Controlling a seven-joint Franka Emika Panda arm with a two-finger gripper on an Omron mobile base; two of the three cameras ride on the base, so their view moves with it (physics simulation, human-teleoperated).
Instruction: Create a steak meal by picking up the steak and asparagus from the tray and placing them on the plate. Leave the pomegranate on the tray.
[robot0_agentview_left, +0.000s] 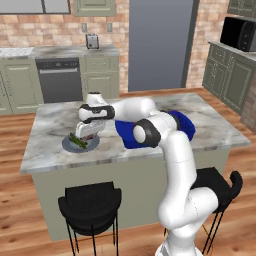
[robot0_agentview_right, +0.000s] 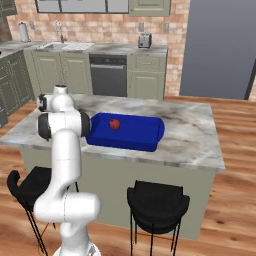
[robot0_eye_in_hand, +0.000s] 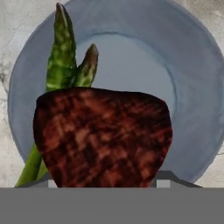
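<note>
The dark reddish-brown steak (robot0_eye_in_hand: 103, 135) hangs close under the hand, just above the round grey-blue plate (robot0_eye_in_hand: 197, 87). My fingertips show on either side of it. My gripper (robot0_agentview_left: 89, 133) is shut on the steak (robot0_agentview_left: 86, 136) over the plate (robot0_agentview_left: 67, 145) near the island's left front. The green asparagus (robot0_eye_in_hand: 63, 52) lies on the plate's left side, partly under the steak, and shows as a green streak (robot0_agentview_left: 77, 142) in the left base view. The deep-blue tray (robot0_agentview_right: 135, 137) sits mid-island with the bright red pomegranate (robot0_agentview_right: 115, 124) on it. My arm hides most of the tray (robot0_agentview_left: 184, 125) in the left base view.
The marble island (robot0_agentview_left: 55, 120) carries the plate and tray, and its front edge runs just below the plate. Two black stools (robot0_agentview_left: 90, 202) (robot0_agentview_right: 157, 202) stand in front of the island. A toaster (robot0_agentview_left: 92, 41) and a microwave (robot0_agentview_left: 239, 34) sit on the far counters.
</note>
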